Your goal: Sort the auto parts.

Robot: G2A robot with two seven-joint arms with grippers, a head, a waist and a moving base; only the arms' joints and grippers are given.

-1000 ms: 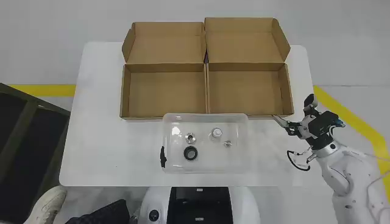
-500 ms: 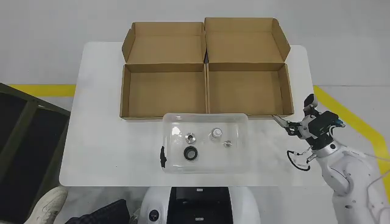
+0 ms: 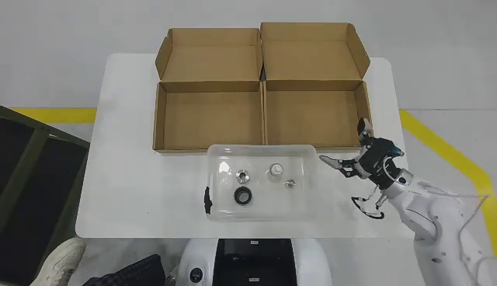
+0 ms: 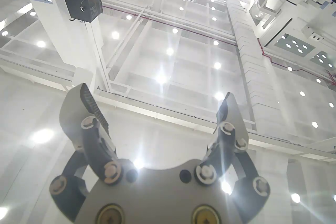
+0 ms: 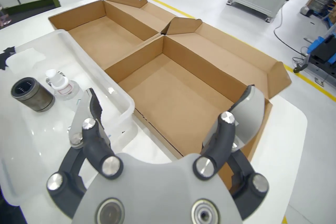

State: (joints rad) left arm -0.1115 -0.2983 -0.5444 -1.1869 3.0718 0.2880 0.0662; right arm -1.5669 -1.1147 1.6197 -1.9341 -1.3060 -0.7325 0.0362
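Beneath the ceiling lights, the left gripper (image 4: 155,93) points upward with its fingers spread, apparently parked. At six o'clock a clear bin (image 3: 307,204) gathers the auto parts, including a dark bearing (image 3: 243,197) and a small bottle (image 3: 276,169). Two open cardboard boxes (image 3: 210,119) at twelve likely await sorting. At four o'clock the right gripper (image 3: 339,181), fingers wide apart and empty, faces the bin, seemingly ready to pick.

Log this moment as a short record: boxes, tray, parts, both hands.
Boxes: open cardboard, left box and right box, side by side on the table.
Tray: clear plastic tray, just in front of the boxes.
Parts in tray: dark metal bearing, white-capped bottle, round metal piece, tiny metal piece.
Right hand: open, holding nothing, beside the tray's right end.
Left hand: open, holding nothing, pointing at the ceiling.
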